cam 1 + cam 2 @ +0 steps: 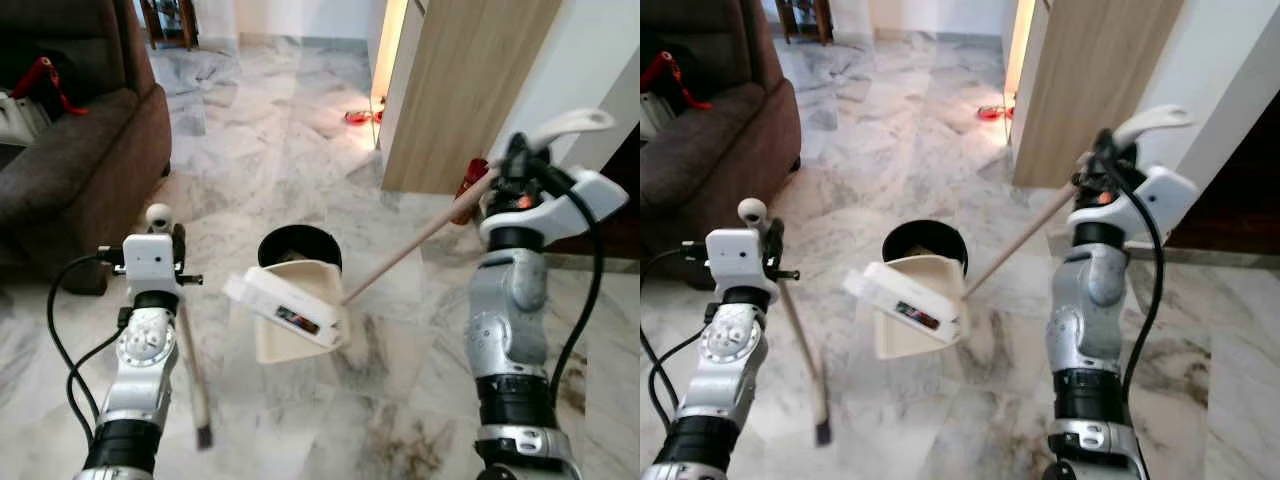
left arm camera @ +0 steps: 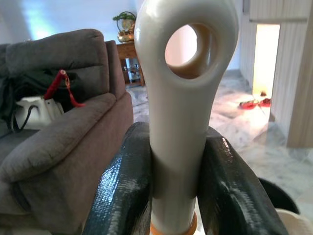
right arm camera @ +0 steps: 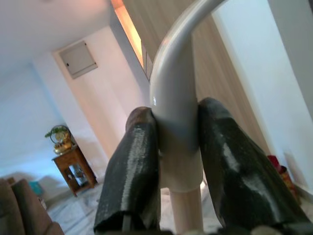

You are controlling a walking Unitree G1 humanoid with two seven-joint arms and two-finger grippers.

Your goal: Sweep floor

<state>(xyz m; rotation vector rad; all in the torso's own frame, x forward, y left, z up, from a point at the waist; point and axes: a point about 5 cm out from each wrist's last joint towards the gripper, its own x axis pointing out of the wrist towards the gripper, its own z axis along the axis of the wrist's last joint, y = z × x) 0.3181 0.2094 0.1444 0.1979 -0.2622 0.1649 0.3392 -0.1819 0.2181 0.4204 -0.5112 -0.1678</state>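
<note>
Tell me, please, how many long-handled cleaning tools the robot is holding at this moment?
2: a broom in the left gripper, and a dustpan on a wooden handle, tilted over the black bin, in the right gripper.

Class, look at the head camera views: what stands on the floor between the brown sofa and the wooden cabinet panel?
In the left eye view, a black bin stands between the sofa and the wooden panel, with the cream dustpan tipped at its near rim; otherwise marble floor.

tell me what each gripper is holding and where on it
Left gripper is shut on the broom just below its looped handle tip. Right gripper is shut on the dustpan at the top end of its long handle.
</note>
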